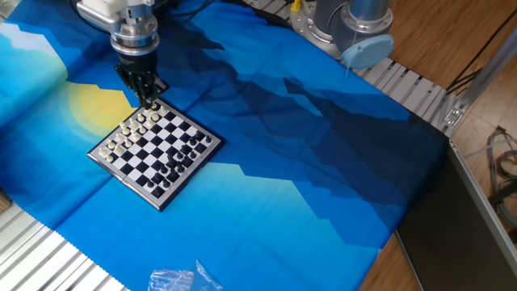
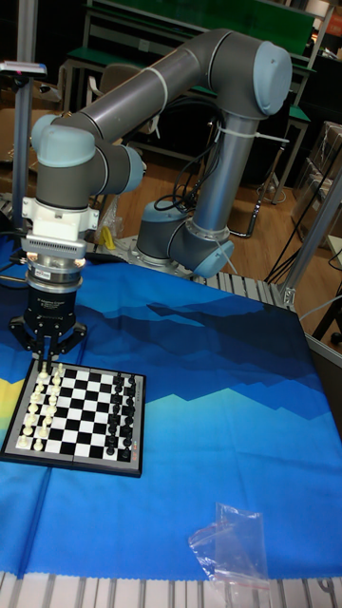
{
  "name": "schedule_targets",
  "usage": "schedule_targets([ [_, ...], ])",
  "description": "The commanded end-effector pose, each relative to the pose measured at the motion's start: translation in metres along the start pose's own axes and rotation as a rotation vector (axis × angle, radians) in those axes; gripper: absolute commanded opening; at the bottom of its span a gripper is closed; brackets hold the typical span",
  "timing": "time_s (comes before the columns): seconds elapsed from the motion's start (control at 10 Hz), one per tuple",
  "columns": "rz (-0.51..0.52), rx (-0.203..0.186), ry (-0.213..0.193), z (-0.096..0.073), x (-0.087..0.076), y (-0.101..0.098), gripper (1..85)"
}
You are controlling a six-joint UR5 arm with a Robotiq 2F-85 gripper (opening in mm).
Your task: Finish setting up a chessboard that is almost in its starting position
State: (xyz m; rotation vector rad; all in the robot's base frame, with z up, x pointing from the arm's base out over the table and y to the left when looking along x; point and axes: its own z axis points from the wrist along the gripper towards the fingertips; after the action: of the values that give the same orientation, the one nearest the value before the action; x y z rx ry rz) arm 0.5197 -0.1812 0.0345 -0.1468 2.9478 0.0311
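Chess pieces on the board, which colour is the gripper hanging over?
The cream pieces: the gripper hangs above their far corner, while the black pieces line the opposite edge.

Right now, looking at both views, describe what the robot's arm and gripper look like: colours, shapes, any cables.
The arm is made of thick grey tubes with pale blue round joint caps. A ribbed silver cylindrical wrist leads to the small black two-finger gripper. Black cables trail around its base.
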Motion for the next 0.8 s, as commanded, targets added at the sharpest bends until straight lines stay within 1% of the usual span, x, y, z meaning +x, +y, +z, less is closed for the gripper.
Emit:
schedule_targets([
  [0.0,0.011,-0.008,-0.004,0.0002,0.0013,0.0009,5.0],
  [0.7,0.004,-0.001,-0.003,0.0026,0.0027,-0.0004,3.7],
])
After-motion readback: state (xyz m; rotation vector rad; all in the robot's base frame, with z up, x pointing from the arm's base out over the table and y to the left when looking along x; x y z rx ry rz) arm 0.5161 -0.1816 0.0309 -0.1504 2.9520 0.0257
